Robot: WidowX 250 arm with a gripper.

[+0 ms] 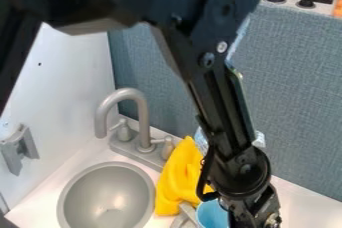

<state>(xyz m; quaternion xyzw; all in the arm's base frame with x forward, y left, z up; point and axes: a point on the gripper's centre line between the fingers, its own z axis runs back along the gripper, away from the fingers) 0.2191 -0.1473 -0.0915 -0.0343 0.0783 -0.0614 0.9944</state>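
1. 1 black gripper [257, 214], low in view, right of centre. Can't tell if wide, narrow or loaded.
2. 1 blue cup [211, 215], bottom edge of view, nearest thing to the gripper, just left of it and partly behind it. Contact: can't tell.
3. 1 yellow cloth [175, 181], bunched, between sink and arm. Grey curved piece [188, 213] between cloth and cup.
4. 1 round grey sink [151, 187], 1 gooseneck faucet [141, 103], 2 tap handles, one each side of the spout.
5. 1 grey bracket [27, 147] on the white wall [63, 87]. 2 knobs on the stove [294, 3], top right.
6. White-and-blue item [259, 139] behind the arm, mostly hidden; markings too blurred to make out.
7. Room: cup is tight, cloth on its left, gripper on its right. Cloth sits right at the sink rim. Counter [304, 204] runs right of the gripper up to the blue-grey panel [300, 82].
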